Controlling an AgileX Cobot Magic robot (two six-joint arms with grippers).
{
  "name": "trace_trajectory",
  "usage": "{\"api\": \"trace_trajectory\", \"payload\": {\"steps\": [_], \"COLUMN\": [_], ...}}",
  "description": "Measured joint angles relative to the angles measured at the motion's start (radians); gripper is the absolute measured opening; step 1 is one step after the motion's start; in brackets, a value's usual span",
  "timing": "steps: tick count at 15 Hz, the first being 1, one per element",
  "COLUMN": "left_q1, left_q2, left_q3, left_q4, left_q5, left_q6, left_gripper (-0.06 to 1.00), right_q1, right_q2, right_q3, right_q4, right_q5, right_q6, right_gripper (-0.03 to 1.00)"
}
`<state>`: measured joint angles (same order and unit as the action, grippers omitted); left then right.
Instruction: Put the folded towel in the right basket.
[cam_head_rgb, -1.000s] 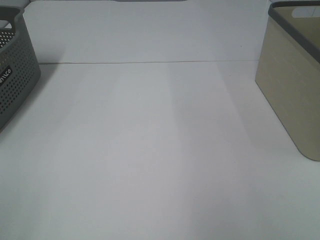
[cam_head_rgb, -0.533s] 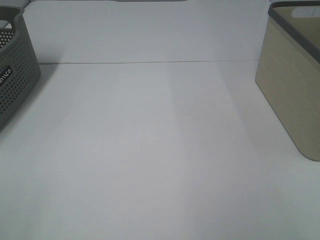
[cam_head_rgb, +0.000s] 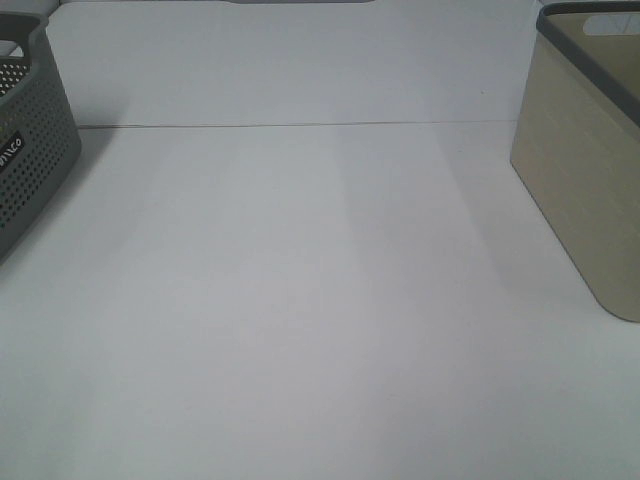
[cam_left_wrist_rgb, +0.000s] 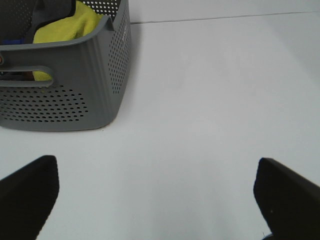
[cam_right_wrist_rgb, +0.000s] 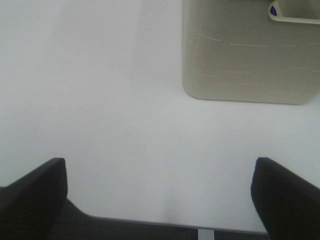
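Note:
A beige basket with a grey rim (cam_head_rgb: 580, 170) stands at the right edge of the white table; it also shows in the right wrist view (cam_right_wrist_rgb: 240, 55). A yellow towel (cam_left_wrist_rgb: 70, 25) lies inside the grey perforated basket (cam_left_wrist_rgb: 75, 95), seen only in the left wrist view. My left gripper (cam_left_wrist_rgb: 157, 200) is open and empty over bare table, short of the grey basket. My right gripper (cam_right_wrist_rgb: 159, 200) is open and empty, short of the beige basket. Neither gripper shows in the exterior high view.
The grey basket (cam_head_rgb: 30, 150) stands at the table's left edge and also holds a dark item (cam_left_wrist_rgb: 50, 7) beside the towel. A seam line (cam_head_rgb: 300, 125) crosses the table at the back. The table's front edge (cam_right_wrist_rgb: 150, 221) shows below my right gripper.

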<state>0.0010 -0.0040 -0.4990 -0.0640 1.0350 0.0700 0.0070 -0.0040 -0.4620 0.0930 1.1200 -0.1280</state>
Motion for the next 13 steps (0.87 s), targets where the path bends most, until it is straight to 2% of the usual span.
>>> {"api": "trace_trajectory", "payload": {"steps": [3, 13], "left_q1": [0.0, 0.0], "left_q2": [0.0, 0.0], "left_q3": [0.0, 0.0], "left_q4": [0.0, 0.0], "left_q5": [0.0, 0.0], "left_q6": [0.0, 0.0], "left_gripper": [0.99, 0.99], "right_q1": [0.0, 0.0], "right_q2": [0.0, 0.0], "right_q3": [0.005, 0.005], "right_q4": [-0.025, -0.025], "right_q5": [-0.012, -0.013], "right_q6": [0.058, 0.064], "right_gripper": [0.96, 0.96]}}
